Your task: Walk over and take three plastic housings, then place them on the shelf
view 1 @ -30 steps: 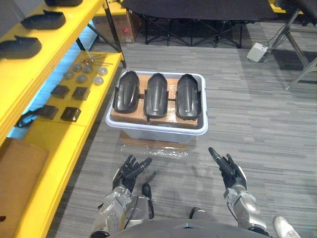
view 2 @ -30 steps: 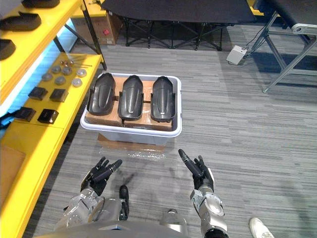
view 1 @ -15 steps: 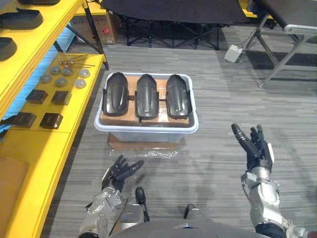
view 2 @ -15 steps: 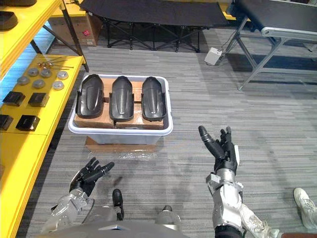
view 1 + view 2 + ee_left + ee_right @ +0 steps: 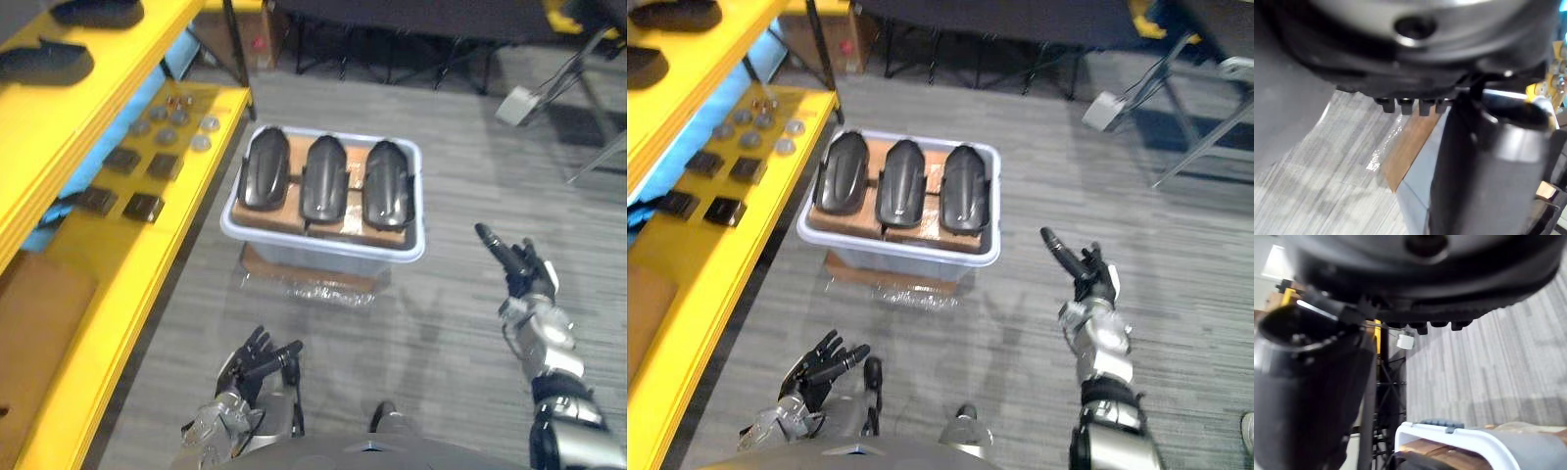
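3 black plastic housings, glossy, elongated domes, convex side up. Row across the tub (image 5: 323,253): left housing (image 5: 264,168), middle housing (image 5: 324,177), right housing (image 5: 386,182), just beside each other, long axes near-far. All rest on brown cardboard (image 5: 345,231) inside the tub. Yellow shelf (image 5: 98,108) left of the tub.

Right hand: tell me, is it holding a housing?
No, the right hand is open and empty, off to the right of the bin, where all three housings lie.
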`<state>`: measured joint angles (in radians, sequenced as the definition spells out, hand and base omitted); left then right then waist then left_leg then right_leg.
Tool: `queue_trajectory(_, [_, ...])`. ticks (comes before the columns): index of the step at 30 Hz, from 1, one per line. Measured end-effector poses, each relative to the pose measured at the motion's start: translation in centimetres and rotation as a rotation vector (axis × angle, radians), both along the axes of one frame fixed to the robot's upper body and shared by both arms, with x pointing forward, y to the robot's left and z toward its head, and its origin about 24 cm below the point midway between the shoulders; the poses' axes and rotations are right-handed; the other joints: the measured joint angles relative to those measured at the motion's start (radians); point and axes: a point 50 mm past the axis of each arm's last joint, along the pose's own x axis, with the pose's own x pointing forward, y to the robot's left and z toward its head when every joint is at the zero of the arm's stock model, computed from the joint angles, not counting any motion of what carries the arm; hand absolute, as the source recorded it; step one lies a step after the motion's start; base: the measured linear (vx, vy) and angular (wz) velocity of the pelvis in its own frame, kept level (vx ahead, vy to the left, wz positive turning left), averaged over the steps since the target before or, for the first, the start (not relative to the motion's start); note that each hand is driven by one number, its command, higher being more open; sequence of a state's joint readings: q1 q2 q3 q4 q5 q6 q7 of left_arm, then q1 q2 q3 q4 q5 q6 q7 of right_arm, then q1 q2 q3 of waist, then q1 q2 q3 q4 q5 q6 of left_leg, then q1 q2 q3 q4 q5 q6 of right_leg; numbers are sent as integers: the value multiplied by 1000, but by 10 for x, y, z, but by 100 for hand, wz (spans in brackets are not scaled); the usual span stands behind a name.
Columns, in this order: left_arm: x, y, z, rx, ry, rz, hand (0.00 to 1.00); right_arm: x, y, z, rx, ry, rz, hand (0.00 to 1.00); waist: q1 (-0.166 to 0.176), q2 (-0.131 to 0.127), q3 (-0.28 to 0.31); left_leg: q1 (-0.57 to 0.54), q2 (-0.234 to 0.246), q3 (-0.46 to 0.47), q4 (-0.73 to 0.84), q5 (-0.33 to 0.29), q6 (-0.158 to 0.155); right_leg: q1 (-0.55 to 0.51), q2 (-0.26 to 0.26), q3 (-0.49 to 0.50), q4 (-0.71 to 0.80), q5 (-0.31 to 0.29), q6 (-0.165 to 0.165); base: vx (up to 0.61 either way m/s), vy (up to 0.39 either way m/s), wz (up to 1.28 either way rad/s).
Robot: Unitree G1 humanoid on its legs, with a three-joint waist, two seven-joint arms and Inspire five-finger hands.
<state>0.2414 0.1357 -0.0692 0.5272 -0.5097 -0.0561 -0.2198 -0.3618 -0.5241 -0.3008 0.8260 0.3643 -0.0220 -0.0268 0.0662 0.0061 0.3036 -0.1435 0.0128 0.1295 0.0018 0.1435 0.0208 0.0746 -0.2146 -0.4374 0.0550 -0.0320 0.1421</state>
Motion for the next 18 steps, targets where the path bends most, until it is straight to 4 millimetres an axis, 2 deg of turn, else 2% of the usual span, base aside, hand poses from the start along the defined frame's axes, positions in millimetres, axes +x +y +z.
queue_trajectory(1, [8, 1, 5, -2, -39, 3, 100, 12, -10, 22, -21, -30, -23, 100, 13, 9, 43, -35, 8, -9, 23, 0, 1, -19, 8, -4, 4, 8, -5, -126, 33, 15])
queue_trajectory(2, [11, 1, 7, -5, -56, 9, 100, 18, -13, 33, -29, -46, -30, 100, 18, 13, 62, -50, 11, -13, 35, 0, 1, -27, 10, -5, 11, 9, -6, -110, 28, 15])
queue_trajectory(4, [21, 3, 14, -13, -100, 25, 100, 37, -24, 75, -70, -110, -70, 100, 37, 26, 130, -87, 18, -27, 74, -2, 4, -53, 11, -12, 41, 6, -10, -100, 25, 13])
queue_trajectory(7, [19, 6, 10, -18, -79, 46, 100, 48, -34, 114, -150, -144, -119, 100, 54, 41, 153, -158, 19, -48, 110, -7, 5, -113, 7, -24, 85, -3, -20, -79, 23, 16])
queue_trajectory(10, [13, 5, 2, -42, -32, 78, 100, 52, -39, 135, -188, -149, -174, 100, 80, 60, 174, -220, 17, -66, 178, -35, 7, -165, -10, -29, 164, -41, -28, -70, 25, 17])
queue_trajectory(14, [21, 4, 3, -47, -47, 95, 100, 61, -35, 154, -223, -166, -200, 100, 108, 80, 191, -301, 11, -75, 244, -46, 8, -265, -49, -24, 300, -99, -29, -81, 18, 11])
queue_trajectory(18, [25, -3, 4, -98, -64, 131, 100, 65, -31, 159, -231, -147, -219, 100, 120, 89, 195, -352, 0, -81, 268, -44, 5, -337, -80, -20, 387, -133, -29, -56, -13, 8])
